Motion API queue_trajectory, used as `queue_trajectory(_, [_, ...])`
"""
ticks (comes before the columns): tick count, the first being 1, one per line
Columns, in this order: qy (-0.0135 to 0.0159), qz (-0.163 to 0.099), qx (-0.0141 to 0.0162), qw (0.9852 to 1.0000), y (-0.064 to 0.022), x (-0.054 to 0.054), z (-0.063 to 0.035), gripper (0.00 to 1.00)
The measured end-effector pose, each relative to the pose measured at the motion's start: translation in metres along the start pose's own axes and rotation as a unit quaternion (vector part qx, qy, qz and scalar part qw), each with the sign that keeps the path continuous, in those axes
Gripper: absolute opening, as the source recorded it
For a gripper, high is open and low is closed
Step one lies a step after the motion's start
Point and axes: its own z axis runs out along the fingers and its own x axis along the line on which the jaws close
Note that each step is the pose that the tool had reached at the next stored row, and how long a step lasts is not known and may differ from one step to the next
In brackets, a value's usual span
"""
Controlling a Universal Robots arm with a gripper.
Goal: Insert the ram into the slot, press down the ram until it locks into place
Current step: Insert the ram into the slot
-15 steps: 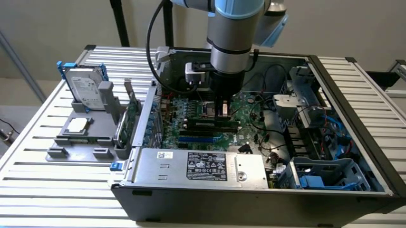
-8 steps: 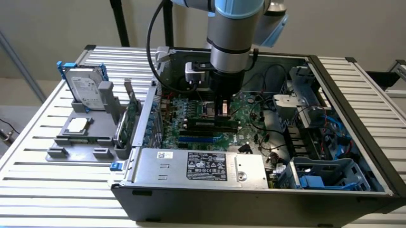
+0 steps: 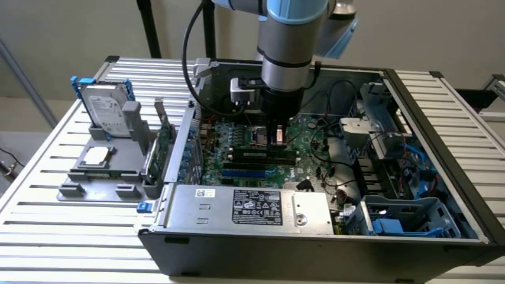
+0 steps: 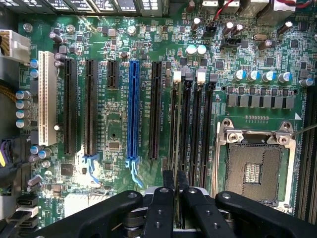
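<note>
Edge-on from the wrist, the ram (image 4: 174,148) is only a thin sliver, its near end hidden between the black fingers (image 4: 161,208); the gripper (image 4: 174,181) pinches it, upright along the narrow black slot (image 4: 177,77); whether it is seated is unclear; the arm (image 3: 288,53) hangs vertically over the green motherboard (image 4: 119,124).

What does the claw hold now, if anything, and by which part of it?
The claw pinches the ram, a thin stick seen edge-on, by its upper long edge, one finger on each flat side.
</note>
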Motion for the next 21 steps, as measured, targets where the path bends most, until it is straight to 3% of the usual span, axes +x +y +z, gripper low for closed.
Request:
queue_trajectory(11, [0.0,0.0,0.0,1.0,0.0008,0.0,0.0018,0.15])
queue_trajectory(12, [0.0,0.0,0.0,1.0,0.0008,0.0,0.0011,0.22])
queue_trajectory(17, [0.0,0.0,-0.0003,1.0,0.002,0.001,-0.0151,0.22])
queue_trajectory(21, [-0.0001,0.0,-0.0003,1.0,0.0073,0.001,-0.0212,0.19])
